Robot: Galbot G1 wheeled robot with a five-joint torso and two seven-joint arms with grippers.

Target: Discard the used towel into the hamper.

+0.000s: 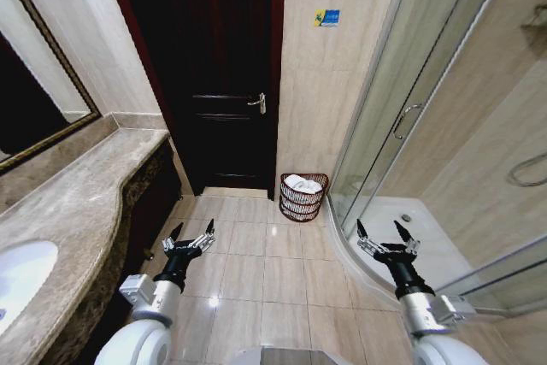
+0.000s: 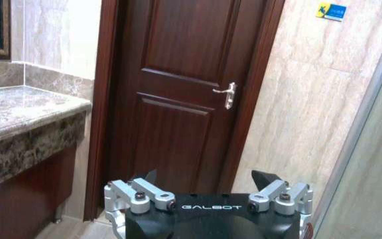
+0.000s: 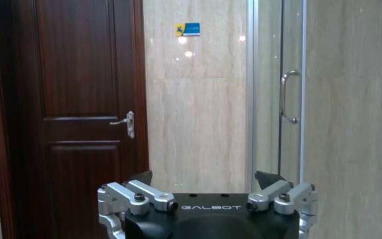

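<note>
The hamper stands on the tiled floor against the far wall, between the dark wooden door and the glass shower enclosure. A white towel lies inside it, showing above the rim. Well short of it, the 2 arms are held high above the floor. The left pincer hangs beside the marble counter, its fingers spread wide and holding nothing. The right pincer hangs near the curved shower threshold, fingers likewise wide apart and empty. Both point toward the door wall.
</note>
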